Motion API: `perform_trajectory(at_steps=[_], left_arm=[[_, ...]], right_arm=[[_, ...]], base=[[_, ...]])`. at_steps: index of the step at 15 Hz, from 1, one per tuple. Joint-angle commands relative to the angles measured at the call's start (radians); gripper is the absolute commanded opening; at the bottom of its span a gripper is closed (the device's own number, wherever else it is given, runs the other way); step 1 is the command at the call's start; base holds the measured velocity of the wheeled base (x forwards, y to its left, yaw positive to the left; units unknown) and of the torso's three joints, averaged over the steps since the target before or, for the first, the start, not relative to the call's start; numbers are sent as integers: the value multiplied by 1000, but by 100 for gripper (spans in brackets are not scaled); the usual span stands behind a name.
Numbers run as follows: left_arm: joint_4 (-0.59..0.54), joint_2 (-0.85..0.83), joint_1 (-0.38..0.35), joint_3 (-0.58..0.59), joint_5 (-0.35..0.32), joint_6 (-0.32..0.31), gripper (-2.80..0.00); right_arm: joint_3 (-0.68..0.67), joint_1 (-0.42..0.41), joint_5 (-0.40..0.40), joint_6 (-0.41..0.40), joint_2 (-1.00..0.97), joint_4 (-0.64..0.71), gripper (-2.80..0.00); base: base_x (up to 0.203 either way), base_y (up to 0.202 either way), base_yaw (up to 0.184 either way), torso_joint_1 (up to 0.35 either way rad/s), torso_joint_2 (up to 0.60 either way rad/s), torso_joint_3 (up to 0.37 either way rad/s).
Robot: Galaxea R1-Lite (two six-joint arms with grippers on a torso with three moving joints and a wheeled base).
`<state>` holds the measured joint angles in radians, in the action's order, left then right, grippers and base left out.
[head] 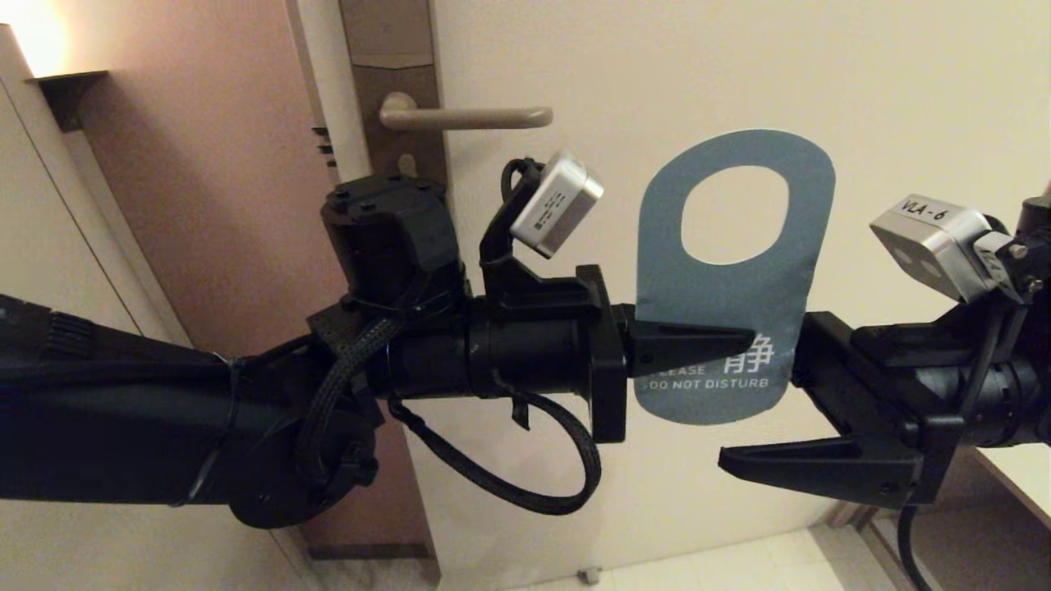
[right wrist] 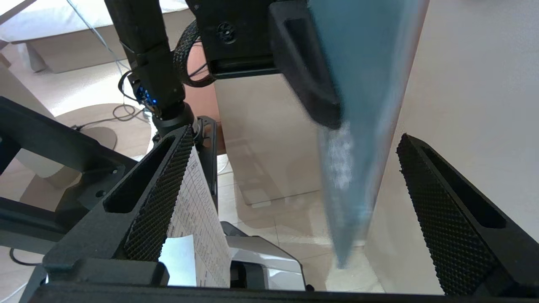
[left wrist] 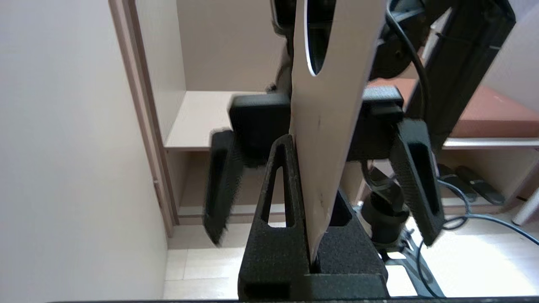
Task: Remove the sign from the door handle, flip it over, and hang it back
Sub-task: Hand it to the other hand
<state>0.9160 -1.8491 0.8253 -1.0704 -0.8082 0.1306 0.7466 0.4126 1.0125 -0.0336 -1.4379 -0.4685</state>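
Note:
The sign (head: pixel 657 279) is off the door handle (head: pixel 468 117) and held upright in front of the door, right of and below the handle. Its teal "DO NOT DISTURB" side faces me. My left gripper (head: pixel 743 336) is shut on the sign's lower part; the left wrist view shows the card's white side (left wrist: pixel 332 105) clamped in this gripper (left wrist: pixel 313 176). My right gripper (head: pixel 764 410) is open at the sign's right edge. In the right wrist view the teal card (right wrist: pixel 362 126) stands between the spread fingers of this gripper (right wrist: pixel 294 134), touching neither.
The brown lock plate (head: pixel 394 49) runs up the door's left edge, with a small thumb-turn (head: pixel 406 164) below the handle. A brown wall (head: pixel 205 205) is on the left. A shelf edge (head: pixel 1018 476) is at the lower right, with tiled floor (head: pixel 739 566) below.

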Motion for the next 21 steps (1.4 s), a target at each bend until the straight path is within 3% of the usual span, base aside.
perform_trajectory(at_steps=[1, 13, 21], left_arm=[[5, -13, 0, -17, 2, 1, -280], [4, -19, 1, -33, -3, 9, -280], [4, -16, 21, -34, -13, 49, -280]], right_arm=[[0, 2, 6, 0, -1, -2, 0], [-9, 2, 11, 3, 5, -2, 0], [-13, 0, 101, 3, 11, -1, 0]], base=[[0, 0, 0, 0, 0, 0], [0, 0, 0, 0, 0, 0], [0, 0, 0, 0, 0, 0]])
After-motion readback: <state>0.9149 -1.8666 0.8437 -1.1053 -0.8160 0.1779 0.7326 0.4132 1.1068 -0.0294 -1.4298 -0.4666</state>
